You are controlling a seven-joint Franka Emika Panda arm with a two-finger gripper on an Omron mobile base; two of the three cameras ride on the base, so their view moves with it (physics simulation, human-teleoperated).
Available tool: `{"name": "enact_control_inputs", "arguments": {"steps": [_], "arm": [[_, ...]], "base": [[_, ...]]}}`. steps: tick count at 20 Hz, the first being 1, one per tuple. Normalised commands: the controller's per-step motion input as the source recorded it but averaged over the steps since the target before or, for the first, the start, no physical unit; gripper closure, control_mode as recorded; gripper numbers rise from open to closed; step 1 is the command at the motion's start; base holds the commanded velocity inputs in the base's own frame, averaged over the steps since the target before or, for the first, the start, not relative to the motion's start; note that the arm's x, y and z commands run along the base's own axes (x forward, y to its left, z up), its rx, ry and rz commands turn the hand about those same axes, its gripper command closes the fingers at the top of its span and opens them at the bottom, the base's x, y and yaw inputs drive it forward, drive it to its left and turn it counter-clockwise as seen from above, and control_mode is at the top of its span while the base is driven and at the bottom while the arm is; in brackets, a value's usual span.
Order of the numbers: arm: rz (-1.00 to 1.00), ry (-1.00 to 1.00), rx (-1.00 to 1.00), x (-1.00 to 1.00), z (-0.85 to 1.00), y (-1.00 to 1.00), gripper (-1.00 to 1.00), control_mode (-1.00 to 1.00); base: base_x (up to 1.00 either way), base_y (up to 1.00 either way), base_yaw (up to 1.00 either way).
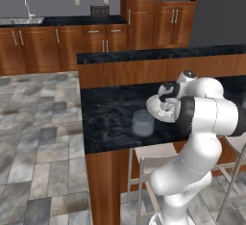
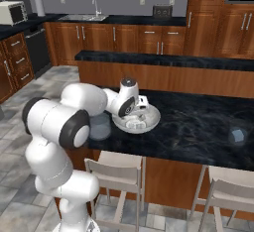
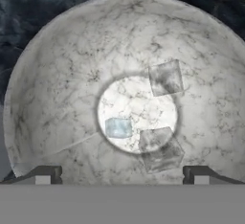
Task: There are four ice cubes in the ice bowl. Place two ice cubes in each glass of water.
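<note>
Speckled stoneware ice bowl (image 3: 52,74) beneath the gripper (image 3: 122,175).
Jaws spread wide, empty; apparently four ice cubes (image 3: 165,77) inside.

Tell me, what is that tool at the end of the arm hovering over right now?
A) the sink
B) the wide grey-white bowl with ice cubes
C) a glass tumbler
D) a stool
B: the hand view looks straight down into the ice bowl, with ice cubes lying in its bottom and the open tool just above its rim.
</note>
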Motion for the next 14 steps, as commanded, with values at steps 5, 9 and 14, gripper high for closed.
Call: {"name": "enact_control_inputs", "arguments": {"steps": [5, 9, 14], "arm": [[0.0, 0.0, 0.0, 0.16, -0.25, -0.07, -1.0, -1.0], [0.0, 0.0, 0.0, 0.21, -0.19, -0.18, -1.0, -1.0], [0.0, -0.03, 0.0, 0.34, -0.08, -0.09, -1.0, -1.0]], "base": [[0.0, 0.0, 0.0], [0.0, 0.0, 0.0], [0.0, 0.0, 0.0]]}}
